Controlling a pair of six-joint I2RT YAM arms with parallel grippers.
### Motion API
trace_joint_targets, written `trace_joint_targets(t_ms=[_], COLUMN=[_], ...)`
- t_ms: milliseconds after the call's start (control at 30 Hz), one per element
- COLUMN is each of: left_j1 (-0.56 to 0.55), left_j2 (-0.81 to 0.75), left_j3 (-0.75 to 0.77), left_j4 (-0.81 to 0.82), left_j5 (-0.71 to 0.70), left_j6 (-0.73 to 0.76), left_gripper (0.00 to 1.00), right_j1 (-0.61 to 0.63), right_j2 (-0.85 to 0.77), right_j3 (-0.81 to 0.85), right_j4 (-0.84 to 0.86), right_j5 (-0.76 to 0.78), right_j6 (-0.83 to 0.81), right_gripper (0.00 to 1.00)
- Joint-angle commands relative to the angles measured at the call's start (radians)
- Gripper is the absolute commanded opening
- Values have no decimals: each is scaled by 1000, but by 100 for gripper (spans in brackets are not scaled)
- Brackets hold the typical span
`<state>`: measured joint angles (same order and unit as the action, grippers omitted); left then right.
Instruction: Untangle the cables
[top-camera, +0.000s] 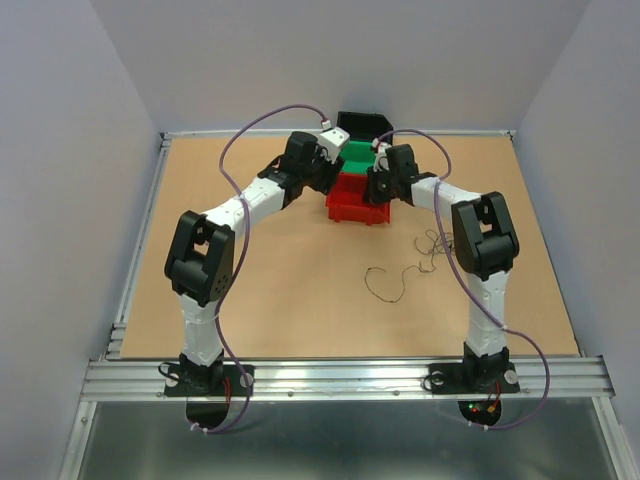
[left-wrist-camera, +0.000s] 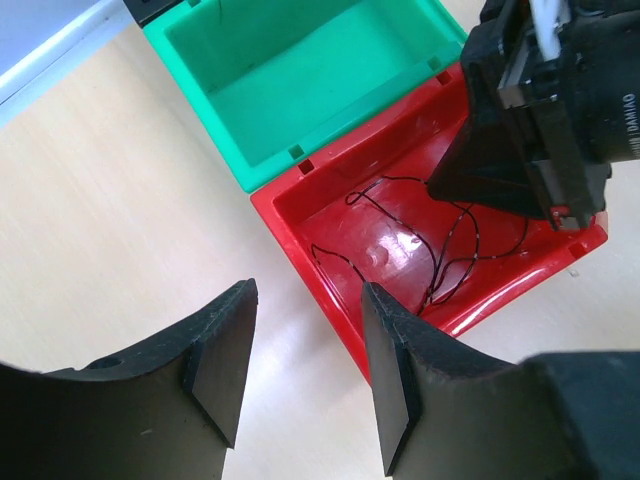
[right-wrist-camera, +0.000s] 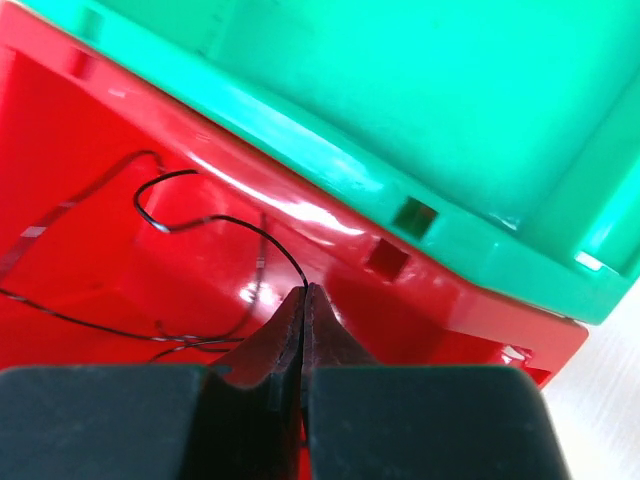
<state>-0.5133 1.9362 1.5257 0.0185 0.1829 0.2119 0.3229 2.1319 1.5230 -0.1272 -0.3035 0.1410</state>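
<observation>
Currently I am pinching the right gripper shut on a dark cable inside the red bin; the left gripper is hovering half-open, empty. Lifting is risking slippage, the cable being hair-thin.

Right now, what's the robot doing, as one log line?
right gripper: shut on dark wire in red bin | left gripper: open, hovering

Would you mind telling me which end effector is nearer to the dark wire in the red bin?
Right. The right end effector is shut on the dark wire inside the red bin; the left end effector hovers open above the bin's edge, touching nothing.
</observation>
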Motion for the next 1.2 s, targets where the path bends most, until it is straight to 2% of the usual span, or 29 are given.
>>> trace_joint_targets(t_ms=[0, 200, 700, 733, 767, 867, 1133, 1167], left_j1=[-1, -1, -1, -1, -1, -1, 1, 2], left_j2=[-23, 44, 118, 121, 122, 129, 138, 139], left_j3=[-2, 39, 113, 113, 116, 119, 126, 125], left_j4=[38, 26, -37, -38, -38, -40, -40, -38], left_j5=[7, -49, -77, -77, -79, -83, -91, -89], left_j6=[-5, -28, -29, -31, -31, -31, -35, -37], left_gripper=[57, 59, 58, 57, 57, 55, 53, 53], right_j1=[10, 10, 47, 47, 47, 47, 47, 47], right_j2=[17, 2, -190, -191, -194, -198, -243, -250], right_j3=[71, 55, -93, -93, -95, -96, -127, -133], right_j4=[-41, -68, -25, -23, -22, -17, 35, 46], right_j5=[41, 60, -20, -16, -13, 1, 44, 56], right_j6=[-38, -70, -110, -109, -109, -100, -52, -46], right_gripper=[1, 1, 7, 9, 17, 29, 39, 43])
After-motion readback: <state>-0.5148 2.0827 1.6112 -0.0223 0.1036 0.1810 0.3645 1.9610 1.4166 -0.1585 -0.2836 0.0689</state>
